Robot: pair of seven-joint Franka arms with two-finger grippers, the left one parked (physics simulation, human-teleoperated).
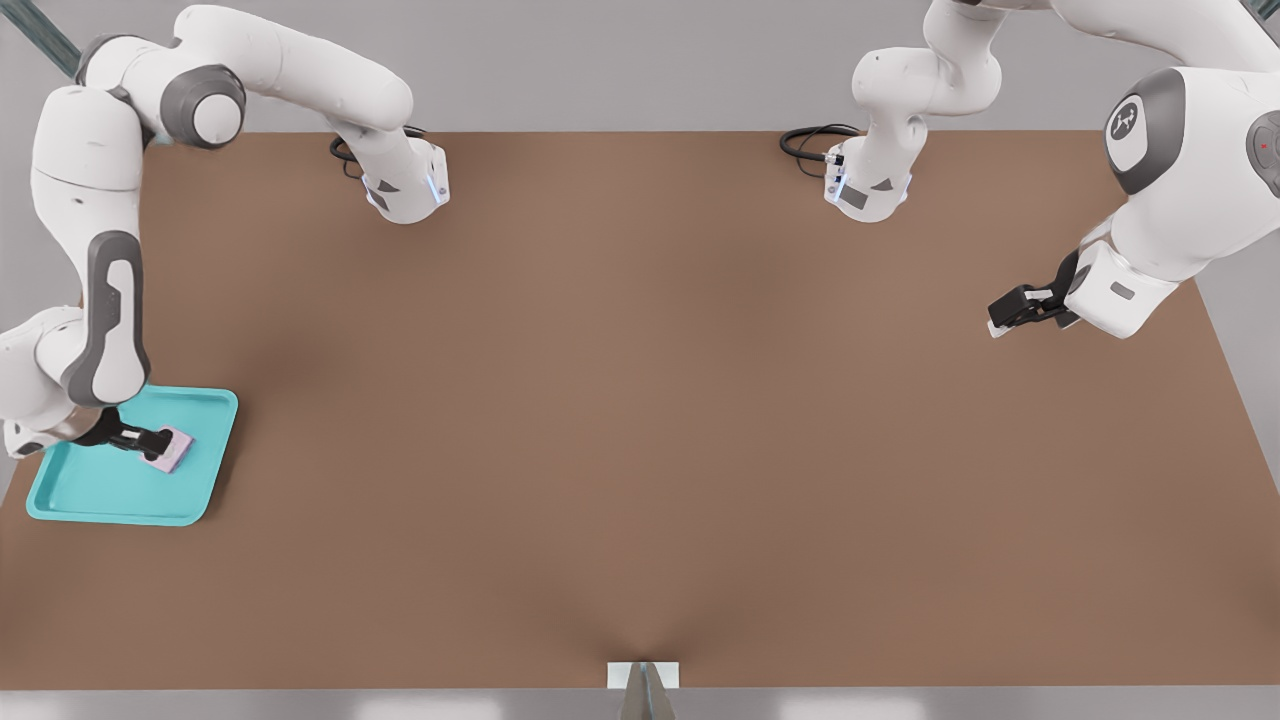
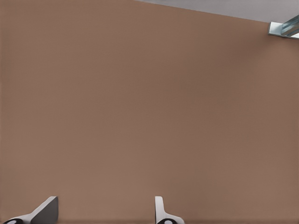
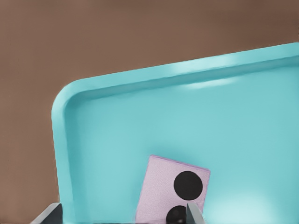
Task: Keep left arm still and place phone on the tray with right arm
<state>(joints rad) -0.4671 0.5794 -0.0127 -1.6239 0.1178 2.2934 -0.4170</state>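
My gripper over the tray, near its table-centre-side rim; fingers apart, straddling phone; brown table surrounds.

- Front view: high overhead, looking down on the whole tabletop.
- Right wrist view: close above the tray and phone; both also in the front view.
- Left wrist view: near bare tabletop.

Phone in tray, front view's left, tool over it
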